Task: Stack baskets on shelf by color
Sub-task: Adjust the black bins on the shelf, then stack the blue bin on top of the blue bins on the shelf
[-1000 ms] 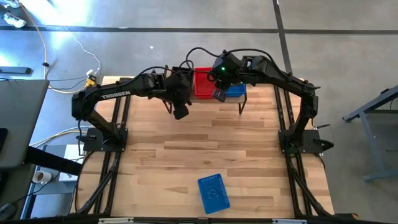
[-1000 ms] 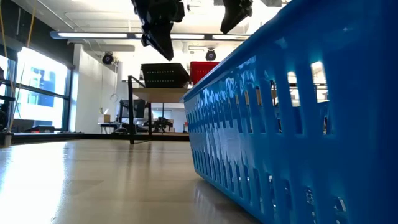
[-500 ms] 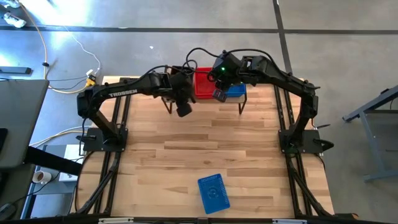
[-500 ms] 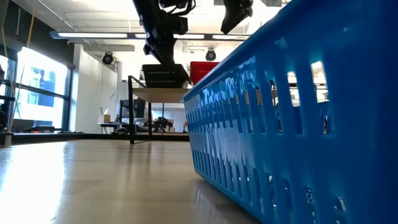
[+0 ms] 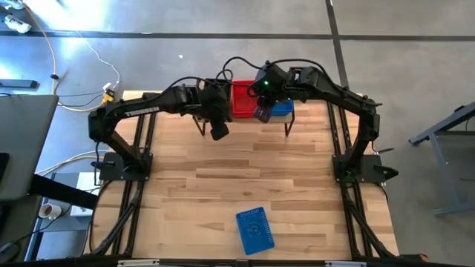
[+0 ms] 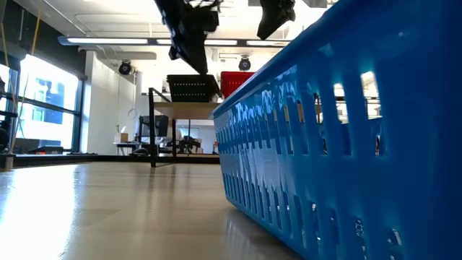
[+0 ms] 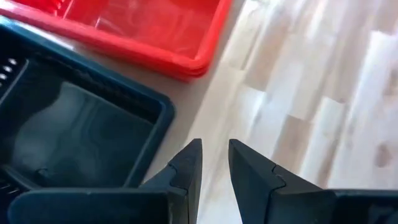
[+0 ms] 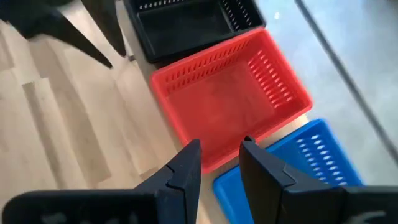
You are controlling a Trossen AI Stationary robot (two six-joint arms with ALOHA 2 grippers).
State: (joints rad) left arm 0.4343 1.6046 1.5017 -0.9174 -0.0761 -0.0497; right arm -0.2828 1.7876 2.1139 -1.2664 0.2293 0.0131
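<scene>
— Blue plastic is filling the right half of the low view: is that the loose basket (image 6: 346, 144)?

— Yes, in the high view it is lying alone at the lower centre of the frame, well apart from the shelf (image 5: 291, 122) at the upper centre, where the red stack (image 8: 230, 99), the black stack (image 8: 186, 22) and the blue stack (image 8: 298, 165) are sitting side by side.

— What are the arms doing?

— Both are hovering over the shelf. The left gripper (image 7: 214, 158) is showing a narrow gap between its fingers, nothing in it, just beside the black stack's corner. The right gripper (image 8: 217, 158) is also narrowly parted and carrying nothing, above the near edge of the red stack.

— How is the loose one likely to handle?

— I'm judging it light, thin-walled and perforated, so a bit springy and probably slick. Pinching one long wall at its rim, near the middle, is looking like the safest hold; a corner grip may be letting it swing
</scene>
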